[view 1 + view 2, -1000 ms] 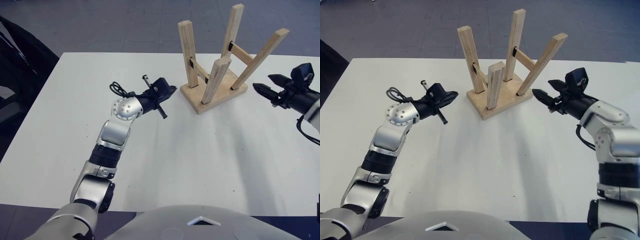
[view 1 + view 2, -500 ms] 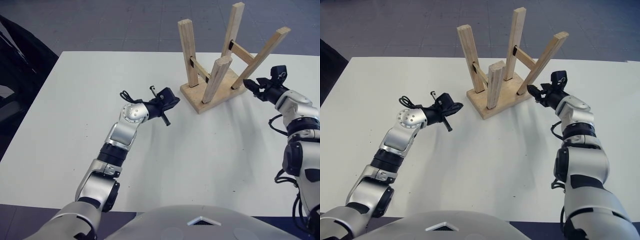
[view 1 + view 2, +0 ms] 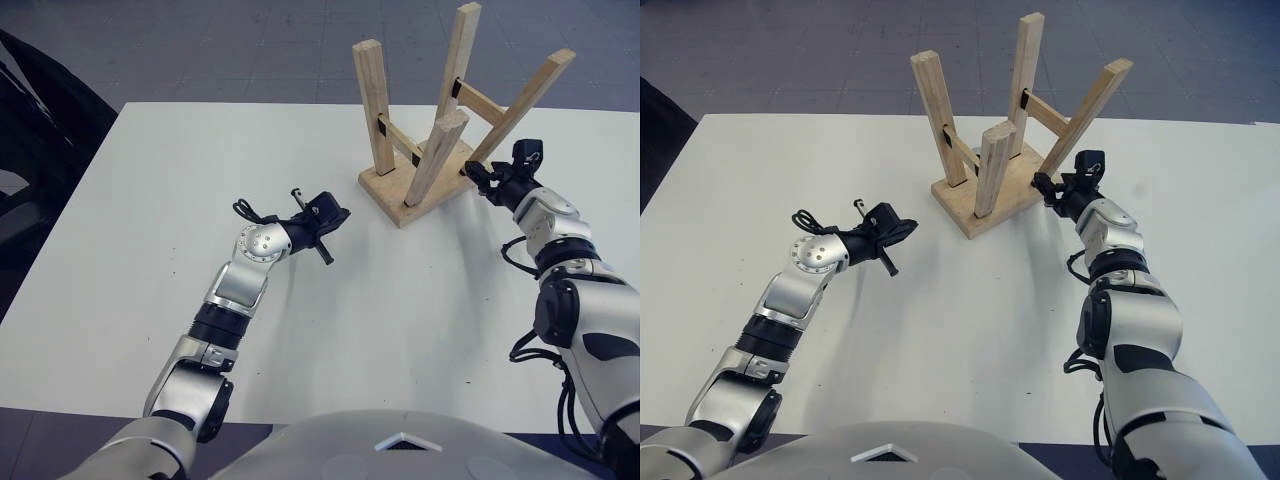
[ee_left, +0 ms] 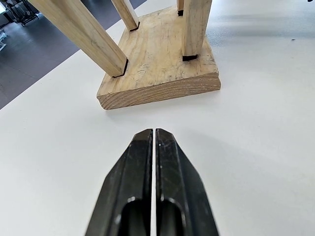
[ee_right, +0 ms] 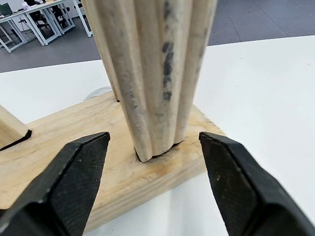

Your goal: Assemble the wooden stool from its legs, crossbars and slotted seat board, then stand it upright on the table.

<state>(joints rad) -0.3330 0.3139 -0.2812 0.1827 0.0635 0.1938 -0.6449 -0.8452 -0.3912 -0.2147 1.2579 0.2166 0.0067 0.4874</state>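
The wooden stool stands upside down at the far side of the table, its seat board (image 3: 404, 198) flat on the top and its legs (image 3: 375, 100) pointing up, joined by crossbars (image 3: 484, 103). My right gripper (image 3: 478, 172) is open at the board's right end. Its fingers (image 5: 74, 172) straddle the base of one leg (image 5: 152, 64) where it enters the board (image 5: 59, 128), without touching it. My left gripper (image 3: 344, 211) is shut and holds nothing, a short way left of the board (image 4: 157, 69), pointing at it low over the table.
The white table (image 3: 150, 200) has wide bare room in front of and to the left of the stool. Its far edge runs just behind the stool, with dark floor beyond. A dark object (image 3: 40, 120) stands off the left edge.
My right arm has swung in from the right edge until its open fingers flank the leg's base. The left gripper drifted slightly nearer and lower, staying shut.
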